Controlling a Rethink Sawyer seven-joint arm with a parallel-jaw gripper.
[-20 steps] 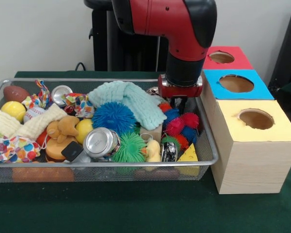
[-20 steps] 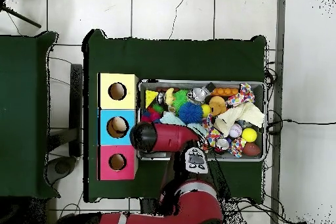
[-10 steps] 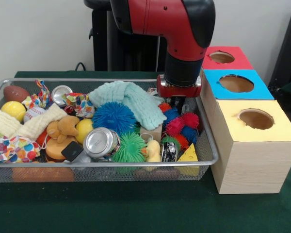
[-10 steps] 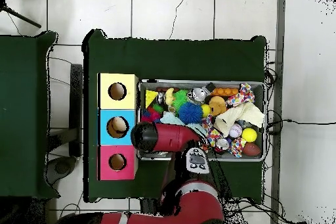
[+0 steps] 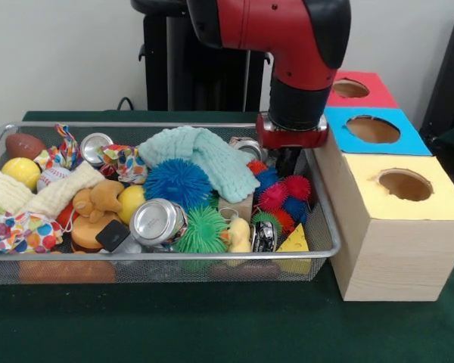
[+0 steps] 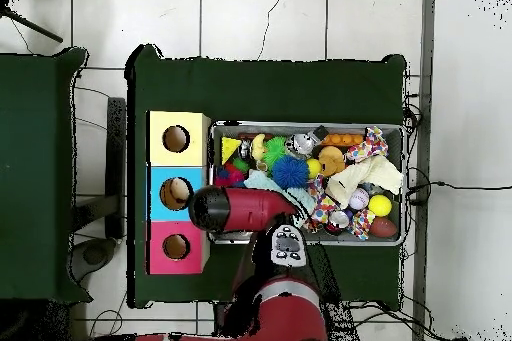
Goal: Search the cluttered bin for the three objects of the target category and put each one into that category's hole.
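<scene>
A wire bin [image 5: 166,254] holds a jumble of toys, cans and cloths. My gripper [image 5: 290,165] hangs low over the bin's right end, just above a cluster of small red and blue spiky balls [image 5: 275,195] and beside a silver can [image 5: 247,146]. It sits close against the blue box [image 5: 371,130]. The yellow box [image 5: 401,227] and red box [image 5: 352,89] flank the blue one, each with a round hole on top. In the overhead view the arm [image 6: 215,208] covers the gripper and the bin's lower left corner.
The bin also holds a big blue spiky ball [image 5: 178,183], a green one [image 5: 203,229], a tipped can [image 5: 157,223], a teal cloth [image 5: 200,155], a plush bear [image 5: 97,200], a rubber duck [image 5: 239,234], a cheese wedge [image 5: 293,242] and several balls at the left.
The arm has swung a little to the right, toward the boxes. The row of boxes has shifted slightly away from the bin.
</scene>
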